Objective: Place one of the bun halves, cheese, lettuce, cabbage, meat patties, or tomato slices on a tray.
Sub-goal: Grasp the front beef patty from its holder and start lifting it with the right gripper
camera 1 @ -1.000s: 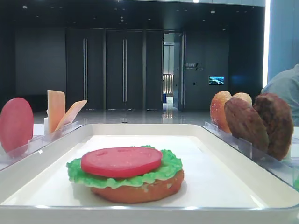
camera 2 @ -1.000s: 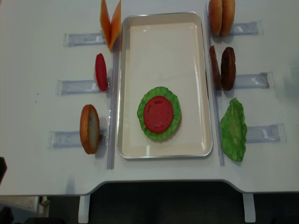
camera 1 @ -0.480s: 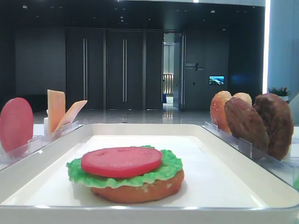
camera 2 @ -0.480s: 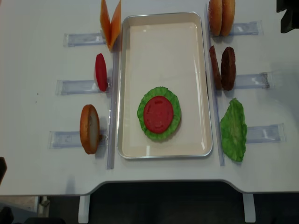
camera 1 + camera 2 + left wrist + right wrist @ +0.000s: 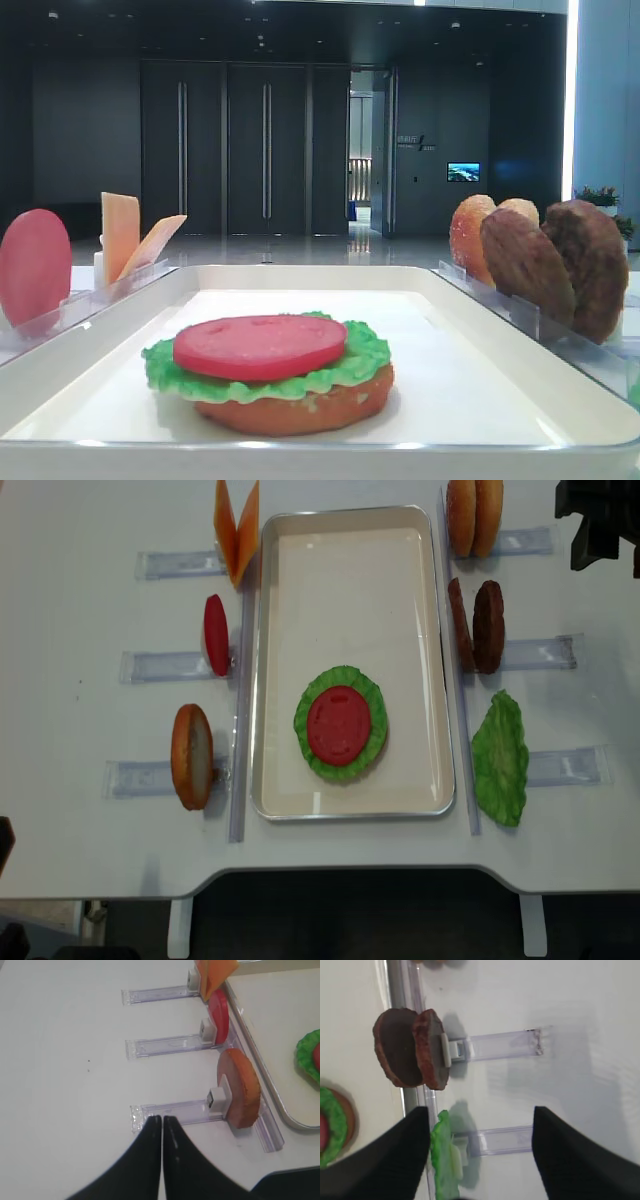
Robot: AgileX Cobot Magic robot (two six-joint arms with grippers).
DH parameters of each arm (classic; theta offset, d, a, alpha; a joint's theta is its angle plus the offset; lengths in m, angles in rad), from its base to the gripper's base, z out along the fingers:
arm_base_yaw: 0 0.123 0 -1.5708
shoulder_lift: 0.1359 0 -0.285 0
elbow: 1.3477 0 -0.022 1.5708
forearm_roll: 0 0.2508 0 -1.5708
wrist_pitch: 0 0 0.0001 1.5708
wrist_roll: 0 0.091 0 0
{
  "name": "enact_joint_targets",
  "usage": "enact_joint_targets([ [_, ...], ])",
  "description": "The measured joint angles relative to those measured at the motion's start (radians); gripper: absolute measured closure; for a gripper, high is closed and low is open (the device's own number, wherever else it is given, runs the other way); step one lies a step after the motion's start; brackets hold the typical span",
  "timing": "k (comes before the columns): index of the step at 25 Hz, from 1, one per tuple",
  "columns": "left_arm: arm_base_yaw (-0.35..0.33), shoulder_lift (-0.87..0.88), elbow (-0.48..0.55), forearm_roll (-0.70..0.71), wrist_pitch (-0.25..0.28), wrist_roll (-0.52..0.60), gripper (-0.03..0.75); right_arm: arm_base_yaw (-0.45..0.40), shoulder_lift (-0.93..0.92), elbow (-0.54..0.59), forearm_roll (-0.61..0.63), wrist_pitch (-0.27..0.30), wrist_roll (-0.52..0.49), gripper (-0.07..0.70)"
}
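Note:
On the white tray (image 5: 350,570) lies a bun half under lettuce (image 5: 375,730), with a tomato slice (image 5: 340,725) on top. Two meat patties (image 5: 478,626) stand in a rack right of the tray, also seen in the right wrist view (image 5: 410,1055). A second lettuce leaf (image 5: 500,758) leans below them. My right gripper (image 5: 479,1125) is open and empty, high above the right-hand racks. My left gripper (image 5: 162,1119) is shut and empty, off to the left of the rack that holds a bun half (image 5: 240,1087).
Clear plastic racks line both sides of the tray. The left side has cheese slices (image 5: 237,530), a tomato slice (image 5: 216,634) and a bun half (image 5: 191,756). Two bun halves (image 5: 474,517) stand at the back right. My right arm (image 5: 600,525) shows at the top right edge.
My right arm has come into the overhead view from the top right corner and reaches further in now. The left gripper has stayed shut and still.

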Motion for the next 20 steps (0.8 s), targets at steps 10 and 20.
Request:
enact_joint_targets([
  [10, 0.000, 0.000, 0.000, -0.005, 0.000, 0.000, 0.715, 0.177, 0.074, -0.044, -0.031, -0.012, 0.065, 0.197],
  [20, 0.000, 0.000, 0.000, -0.008, 0.000, 0.000, 0.715, 0.274, 0.228, -0.182, -0.130, 0.017, 0.139, 0.197],
])
